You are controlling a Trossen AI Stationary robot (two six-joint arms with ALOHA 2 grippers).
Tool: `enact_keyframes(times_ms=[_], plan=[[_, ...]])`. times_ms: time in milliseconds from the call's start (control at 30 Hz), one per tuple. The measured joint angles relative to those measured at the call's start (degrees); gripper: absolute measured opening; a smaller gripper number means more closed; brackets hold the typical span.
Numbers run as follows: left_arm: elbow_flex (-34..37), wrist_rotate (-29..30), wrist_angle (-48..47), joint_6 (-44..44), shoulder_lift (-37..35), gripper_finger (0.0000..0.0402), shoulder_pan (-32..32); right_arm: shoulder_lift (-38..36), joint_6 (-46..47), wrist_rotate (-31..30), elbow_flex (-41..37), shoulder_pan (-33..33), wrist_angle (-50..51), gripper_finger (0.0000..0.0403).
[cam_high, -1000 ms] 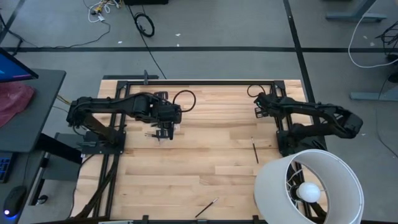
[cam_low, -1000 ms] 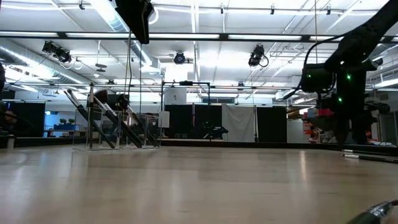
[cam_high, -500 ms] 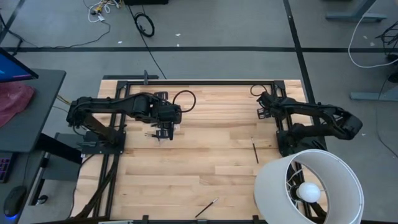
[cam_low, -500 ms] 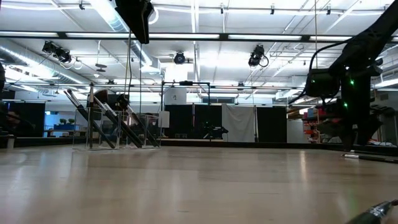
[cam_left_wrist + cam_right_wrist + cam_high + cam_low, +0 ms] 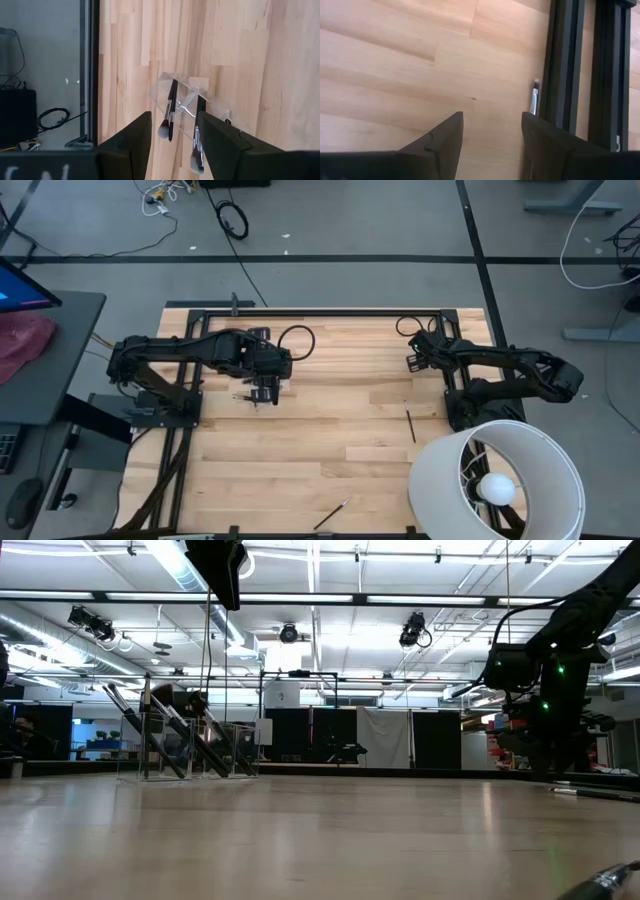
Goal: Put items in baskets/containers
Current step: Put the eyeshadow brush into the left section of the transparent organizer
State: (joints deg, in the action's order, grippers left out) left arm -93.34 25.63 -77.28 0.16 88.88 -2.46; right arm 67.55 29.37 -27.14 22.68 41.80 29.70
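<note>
Right gripper (image 5: 412,361) shifted slightly along far rail over last second, jaws apart, empty; brush (image 5: 534,97) lies just ahead against rail, probable next pick. Left gripper (image 5: 262,394) unmoved, jaws apart, directly above clear container (image 5: 192,97) holding brushes (image 5: 169,112). Three brushes remain loose on surface (image 5: 300,440).

Container (image 5: 262,393) with brushes (image 5: 168,111) sits left — three loose brushes (image 5: 410,425) lie right, nearer the lamp shade (image 5: 497,478).

Clear container (image 5: 185,745) far left on table (image 5: 300,830), brushes (image 5: 170,735) leaning inside; dark arm (image 5: 545,670) right.
</note>
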Motion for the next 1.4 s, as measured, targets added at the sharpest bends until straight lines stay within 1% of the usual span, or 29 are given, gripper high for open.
enact_keyframes(times_ms=[200, 500, 633, 800, 967, 1100, 1200, 1300, 1400], plan=[[0.0, -1.9, 0.0, -0.1, 0.0, 0.0167, 0.0, 0.8, -0.1, -0.3, 0.0, 0.7, 1.4, 0.0206], [0.0, -2.0, 0.0, -1.2, 0.0, 0.0167, 0.0, 5.5, -2.0, 0.4, 0.4, 5.4, 1.7, 0.0206], [0.0, -3.1, 0.0, -1.2, 0.0, 0.0167, 0.0, 5.8, -2.8, 2.4, 0.5, 7.6, 1.4, 0.0206], [0.0, -4.5, 0.0, -1.6, 0.0, 0.0167, 0.0, 5.8, 2.0, 5.0, 0.5, 10.6, 0.3, 0.0206], [0.0, -6.8, 0.0, -2.6, 0.0, 0.0167, 0.0, 5.8, 0.8, 7.4, 0.9, 12.7, 0.1, 0.0206], [0.0, -7.5, 0.0, -2.6, 0.0, 0.0167, 0.0, 5.8, -3.3, 11.7, 1.4, 15.0, 0.7, 0.0205], [0.0, -7.5, -0.1, -3.0, 0.0, 0.0167, 0.0, 5.8, -4.8, 14.9, 1.8, 17.4, 1.1, 0.0205], [0.0, -7.5, -0.2, -4.1, 0.0, 0.0167, 0.0, 5.8, -9.5, 20.3, 2.4, 20.9, 1.2, 0.0205], [0.0, -7.9, -1.0, -4.4, 0.0, 0.0167, 0.0, 6.0, -13.1, 23.9, 3.1, 23.1, 1.6, 0.0205]])
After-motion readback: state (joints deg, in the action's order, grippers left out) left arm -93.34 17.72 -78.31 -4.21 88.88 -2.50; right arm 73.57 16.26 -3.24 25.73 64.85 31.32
